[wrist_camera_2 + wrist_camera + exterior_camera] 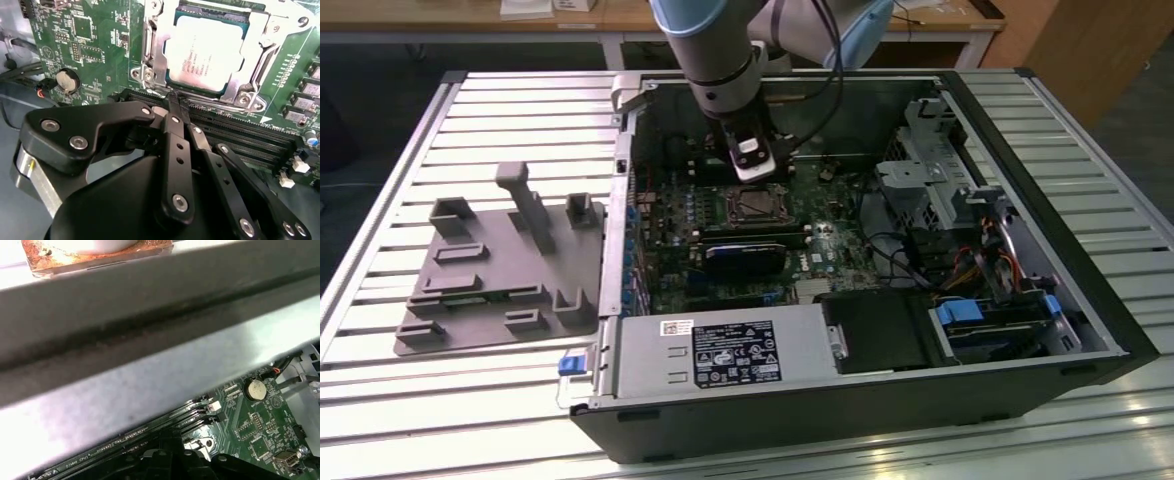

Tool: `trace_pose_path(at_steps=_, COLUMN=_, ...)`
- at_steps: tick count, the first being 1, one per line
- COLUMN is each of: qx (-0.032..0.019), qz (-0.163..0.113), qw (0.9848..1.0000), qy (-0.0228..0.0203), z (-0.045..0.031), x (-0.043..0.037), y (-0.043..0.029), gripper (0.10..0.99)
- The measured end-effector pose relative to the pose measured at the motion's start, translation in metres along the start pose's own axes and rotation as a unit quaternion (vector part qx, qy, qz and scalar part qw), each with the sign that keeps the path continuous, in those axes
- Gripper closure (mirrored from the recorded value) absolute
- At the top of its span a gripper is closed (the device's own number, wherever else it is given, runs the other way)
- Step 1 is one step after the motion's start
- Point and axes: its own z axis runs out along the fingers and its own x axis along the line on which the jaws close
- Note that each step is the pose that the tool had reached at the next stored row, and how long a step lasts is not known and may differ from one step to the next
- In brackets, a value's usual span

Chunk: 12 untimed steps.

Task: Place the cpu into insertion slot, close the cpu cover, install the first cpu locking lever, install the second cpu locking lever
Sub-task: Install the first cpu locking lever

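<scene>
We see the cpu (205,52) seated in the insertion slot (754,205), centre of the exterior view. The cpu cover (156,55) is down around its edges, likely to pin it there. The pincer (173,101) has its fingers together, tip just beside the cover's edge, probably to make one narrow pushing tip.

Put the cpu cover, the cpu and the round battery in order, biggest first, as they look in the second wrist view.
1. cpu cover
2. cpu
3. coin cell battery, by far the smallest
</scene>
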Motion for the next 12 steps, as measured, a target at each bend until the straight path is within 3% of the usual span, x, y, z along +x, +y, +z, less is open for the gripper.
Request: trace_pose_path(at_steps=12, qx=0.0001, qz=0.000, qw=1.0000, qy=0.0001, z=-0.0256, x=-0.0058, y=0.0072, gripper=0.980)
